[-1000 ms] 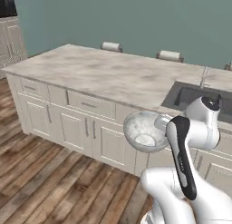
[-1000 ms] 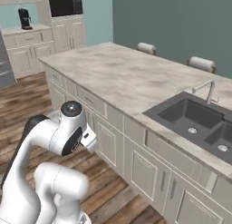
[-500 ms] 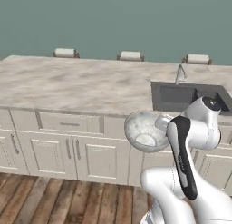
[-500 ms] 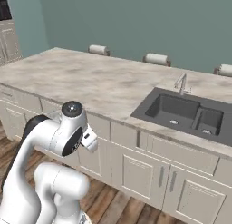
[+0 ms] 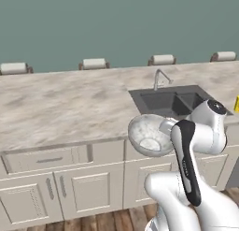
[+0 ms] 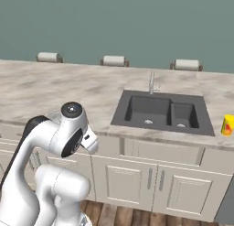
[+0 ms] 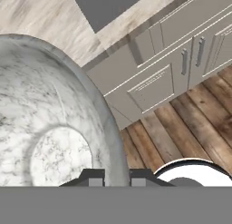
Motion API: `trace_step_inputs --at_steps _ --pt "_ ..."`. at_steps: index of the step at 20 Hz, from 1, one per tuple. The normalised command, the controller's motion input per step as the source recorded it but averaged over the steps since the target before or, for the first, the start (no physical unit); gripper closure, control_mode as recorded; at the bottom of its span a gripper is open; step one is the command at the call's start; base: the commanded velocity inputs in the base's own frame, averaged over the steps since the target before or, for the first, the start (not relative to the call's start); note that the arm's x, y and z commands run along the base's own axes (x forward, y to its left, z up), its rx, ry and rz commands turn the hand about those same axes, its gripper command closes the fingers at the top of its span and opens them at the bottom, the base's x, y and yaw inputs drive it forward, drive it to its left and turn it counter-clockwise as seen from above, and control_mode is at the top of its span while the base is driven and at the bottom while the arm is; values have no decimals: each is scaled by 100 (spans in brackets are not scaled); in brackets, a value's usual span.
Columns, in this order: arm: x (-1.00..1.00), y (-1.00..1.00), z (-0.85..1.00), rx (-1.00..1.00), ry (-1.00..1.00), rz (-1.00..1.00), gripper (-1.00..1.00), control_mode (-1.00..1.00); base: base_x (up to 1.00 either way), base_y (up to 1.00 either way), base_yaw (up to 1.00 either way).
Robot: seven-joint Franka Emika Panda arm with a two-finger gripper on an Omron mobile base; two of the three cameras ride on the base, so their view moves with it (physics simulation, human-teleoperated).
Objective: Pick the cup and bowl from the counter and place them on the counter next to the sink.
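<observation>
Home kitchen: marbled counter point(image 6: 68, 90) w/ dark double sink point(image 6: 162, 111), faucet point(image 6: 152, 82), cream cabinets point(image 6: 151, 181), wood floor point(image 7: 190, 123).

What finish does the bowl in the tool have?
The bowl is grey-white speckled, stone-like; clearest in the hand view.

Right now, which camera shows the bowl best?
The left base view: the whole bowl shows there, tilted, carried in front of the cabinets below the sink. The hand view shows part of its speckled inside and rim, clamped by the gripper. In the right base view the arm hides it.
</observation>
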Motion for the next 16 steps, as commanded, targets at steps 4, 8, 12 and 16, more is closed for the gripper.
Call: trace_step_inputs --at_steps 4,8,12,16 --pt "0 0 0 0 0 0 100 100 24 0 -29" --pt "0 0 0 0 0 0 100 100 32 24 -8" --pt "0 0 0 0 0 0 100 100 21 48 0" --pt "0 0 0 0 0 0 100 100 50 55 0"
